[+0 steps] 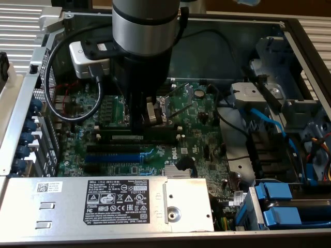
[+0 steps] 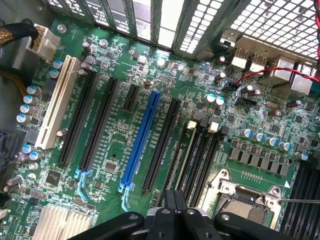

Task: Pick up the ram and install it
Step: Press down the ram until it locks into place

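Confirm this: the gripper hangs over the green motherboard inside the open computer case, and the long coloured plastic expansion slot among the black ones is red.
Wrong in one respect: the long coloured plastic expansion slot is blue, not red, as the wrist view shows. The rest stands: the gripper hangs over the green motherboard.

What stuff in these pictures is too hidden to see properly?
- Fingers: exterior view, the robot arm covers them; wrist view, the picture's edge cuts them off.
- Ram: wrist view, the gripper hides its near end.
- Processor socket: wrist view, partly cut off.
- Label on the power box: exterior view, print too small.
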Controlling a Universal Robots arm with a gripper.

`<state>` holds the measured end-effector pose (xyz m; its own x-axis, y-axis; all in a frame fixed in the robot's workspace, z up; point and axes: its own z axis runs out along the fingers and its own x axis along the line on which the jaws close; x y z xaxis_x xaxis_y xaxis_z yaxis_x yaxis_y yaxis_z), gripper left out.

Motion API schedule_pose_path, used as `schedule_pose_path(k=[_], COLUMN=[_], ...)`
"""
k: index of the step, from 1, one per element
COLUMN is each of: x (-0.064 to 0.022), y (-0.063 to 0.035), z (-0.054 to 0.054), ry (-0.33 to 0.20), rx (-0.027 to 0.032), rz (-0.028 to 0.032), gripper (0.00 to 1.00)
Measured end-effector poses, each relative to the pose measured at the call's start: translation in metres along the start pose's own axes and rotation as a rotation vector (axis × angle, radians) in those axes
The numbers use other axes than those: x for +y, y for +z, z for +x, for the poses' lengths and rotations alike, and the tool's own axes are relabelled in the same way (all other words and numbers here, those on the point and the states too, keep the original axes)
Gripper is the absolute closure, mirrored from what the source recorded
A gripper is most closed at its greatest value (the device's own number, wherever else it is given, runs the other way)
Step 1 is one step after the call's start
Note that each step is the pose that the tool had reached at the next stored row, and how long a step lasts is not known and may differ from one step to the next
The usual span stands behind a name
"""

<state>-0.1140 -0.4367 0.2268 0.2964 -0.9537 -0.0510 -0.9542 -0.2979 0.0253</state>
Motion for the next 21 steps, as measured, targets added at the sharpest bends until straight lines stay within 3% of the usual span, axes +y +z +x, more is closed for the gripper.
schedule_pose_path(k=[10,17,21], x=[0.0,0.0005,0.0005], y=[-0.0015,-0.0191,-0.0228], z=[0.0,-0.001,-0.001], ry=[0.0,-0.001,-0.001], rx=[-0.0038,-0.008,-0.0092], rz=[0.0018,0.0027,0.003], gripper=[0.89,0.89,0.89])
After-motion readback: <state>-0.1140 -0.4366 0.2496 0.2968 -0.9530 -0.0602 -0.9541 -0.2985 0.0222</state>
